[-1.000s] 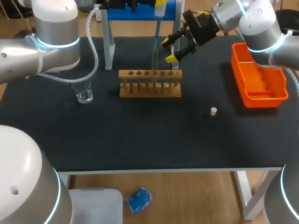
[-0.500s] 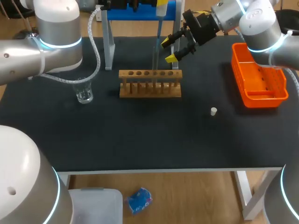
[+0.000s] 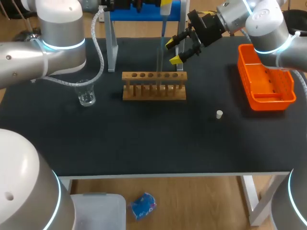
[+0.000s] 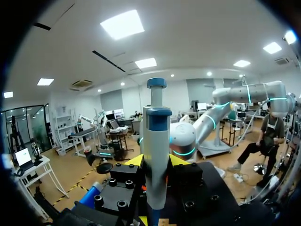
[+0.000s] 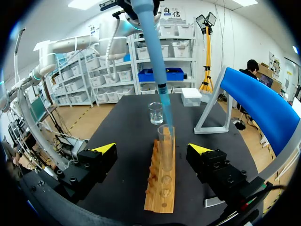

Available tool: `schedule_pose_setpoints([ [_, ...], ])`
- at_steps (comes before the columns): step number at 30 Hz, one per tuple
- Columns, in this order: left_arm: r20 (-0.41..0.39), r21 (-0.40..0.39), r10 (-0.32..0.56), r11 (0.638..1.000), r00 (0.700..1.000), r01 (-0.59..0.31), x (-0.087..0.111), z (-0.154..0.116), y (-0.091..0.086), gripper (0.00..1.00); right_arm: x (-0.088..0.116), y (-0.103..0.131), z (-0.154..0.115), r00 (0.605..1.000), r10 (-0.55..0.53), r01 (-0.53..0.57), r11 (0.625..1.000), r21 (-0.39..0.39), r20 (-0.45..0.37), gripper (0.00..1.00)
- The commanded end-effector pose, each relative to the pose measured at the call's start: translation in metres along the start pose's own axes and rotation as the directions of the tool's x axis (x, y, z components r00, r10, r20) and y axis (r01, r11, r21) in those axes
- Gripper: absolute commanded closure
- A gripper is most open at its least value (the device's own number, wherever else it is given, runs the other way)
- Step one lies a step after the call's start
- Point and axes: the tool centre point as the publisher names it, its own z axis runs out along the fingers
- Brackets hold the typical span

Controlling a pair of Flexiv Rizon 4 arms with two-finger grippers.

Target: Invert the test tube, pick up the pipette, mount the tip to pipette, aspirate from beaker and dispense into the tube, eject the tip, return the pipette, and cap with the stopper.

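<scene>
A: My left hand [image 4: 156, 161] is clamped on the pipette [image 4: 156, 127]. My right hand [image 5: 152, 149] has its fingers wide apart and holds nothing.

B: Where is the tip [image 5: 165, 107]?

A: At the mouth of the tube [image 5: 165, 141], in the rack [image 5: 160, 193]. If it leans, it could bump the glass or drip on the worktop [image 3: 144, 139].
</scene>
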Motion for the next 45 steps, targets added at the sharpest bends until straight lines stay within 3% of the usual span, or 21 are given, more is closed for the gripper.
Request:
schedule_pose_setpoints([
  [1,0.010,0.006,0.008,1.000,1.000,-0.008,0.000,-0.002,0.001,1.00,-0.001,0.000,-0.001,1.000,0.001,-0.001,1.000,0.004,-0.004,0.00],
  [21,0.045,-0.047,0.023,0.999,0.999,-0.021,0.000,-0.009,0.007,1.00,-0.001,0.000,-0.001,1.000,0.001,-0.001,1.000,0.004,-0.004,0.00],
  [37,0.019,0.015,-0.055,0.998,0.998,0.055,0.001,-0.003,0.022,1.00,-0.001,0.000,-0.001,1.000,0.001,-0.001,1.000,0.004,-0.004,0.00],
  [45,0.014,0.007,-0.077,0.997,0.997,0.076,-0.002,-0.001,0.031,1.00,-0.001,0.000,-0.001,1.000,0.001,-0.001,1.000,0.004,-0.004,0.00],
])
